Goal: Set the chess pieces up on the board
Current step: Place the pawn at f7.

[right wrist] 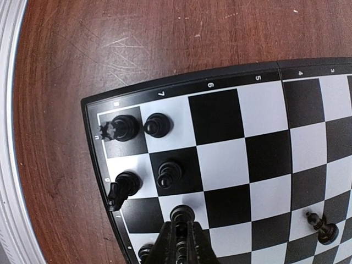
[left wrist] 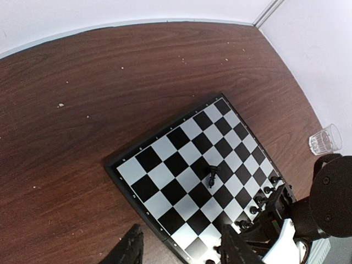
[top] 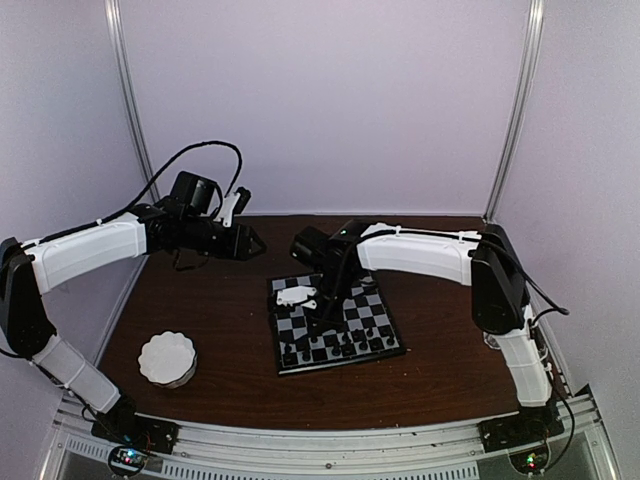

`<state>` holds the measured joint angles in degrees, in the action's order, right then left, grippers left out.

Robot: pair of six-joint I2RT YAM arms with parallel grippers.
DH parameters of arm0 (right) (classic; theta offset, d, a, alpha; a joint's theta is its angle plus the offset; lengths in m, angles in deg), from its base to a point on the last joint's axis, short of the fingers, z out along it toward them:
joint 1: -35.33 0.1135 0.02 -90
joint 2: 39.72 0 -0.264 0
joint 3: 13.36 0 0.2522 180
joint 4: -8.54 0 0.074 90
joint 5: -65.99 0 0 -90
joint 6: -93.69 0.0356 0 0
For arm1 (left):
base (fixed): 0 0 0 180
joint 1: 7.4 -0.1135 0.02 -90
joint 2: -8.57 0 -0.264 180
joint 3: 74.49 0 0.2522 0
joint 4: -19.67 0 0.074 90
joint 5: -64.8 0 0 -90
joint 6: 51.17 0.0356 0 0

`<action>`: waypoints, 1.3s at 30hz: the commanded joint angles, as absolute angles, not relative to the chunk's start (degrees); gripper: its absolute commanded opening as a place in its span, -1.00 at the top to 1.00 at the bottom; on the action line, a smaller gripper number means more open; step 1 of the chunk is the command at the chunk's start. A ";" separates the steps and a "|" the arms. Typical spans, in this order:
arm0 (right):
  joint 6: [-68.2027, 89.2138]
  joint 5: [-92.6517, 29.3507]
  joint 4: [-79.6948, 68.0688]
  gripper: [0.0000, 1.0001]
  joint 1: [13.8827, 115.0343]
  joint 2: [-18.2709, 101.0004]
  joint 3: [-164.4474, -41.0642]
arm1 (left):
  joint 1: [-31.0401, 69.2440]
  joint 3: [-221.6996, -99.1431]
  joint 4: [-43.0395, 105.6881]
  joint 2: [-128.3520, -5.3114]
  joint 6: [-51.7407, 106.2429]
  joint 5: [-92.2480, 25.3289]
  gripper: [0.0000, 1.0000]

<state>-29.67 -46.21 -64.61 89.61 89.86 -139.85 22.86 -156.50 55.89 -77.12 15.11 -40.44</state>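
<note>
Right wrist view shows best the tiny black chess pieces (right wrist: 169, 173). They stand close together in two short rows at one corner of the flat square chessboard (right wrist: 269, 110) of black and pale squares with a thin dark rim. The chessboard lies flat on the dark brown wooden worktop (right wrist: 110, 44), a little right of its middle.

The right arm's fingers (right wrist: 179, 242) are pressed narrow. They appear to pinch one more black piece (right wrist: 181, 212) by its head, low over a pale square just beside the rows. I judge it is being set down there.

The danger I see is the crowding. The neighbours stand just beside the held piece, so when these fingers part or lift, they may brush one and tip it over. The piece may also come down on a line between squares if it is let go while tilted.

The left arm's fingers (left wrist: 131, 250) stand wide apart with nothing between them. They hover over the bare worktop beside the chessboard, well away from the rows.

Counted in the right wrist view, there are seven pieces. Four stand in the corner, one is at the fingertips, one is half hidden at the lower edge, and one lone piece (right wrist: 322, 228) lies on its side apart toward the middle. There is one chessboard, one round white scalloped dish (top: 167, 358) on the left of the worktop, and one small clear glass (left wrist: 324, 138) beyond the right side.
</note>
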 commanded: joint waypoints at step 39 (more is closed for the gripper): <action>-30.85 -44.66 -65.69 0.32 89.45 88.05 -140.51 | 22.13 -156.54 54.04 -75.91 14.92 -41.45 0.03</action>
<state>-30.81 -45.79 -65.05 89.61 90.80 -139.65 22.64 -156.50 55.89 -77.12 15.08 -40.64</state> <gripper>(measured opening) 0.333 0.487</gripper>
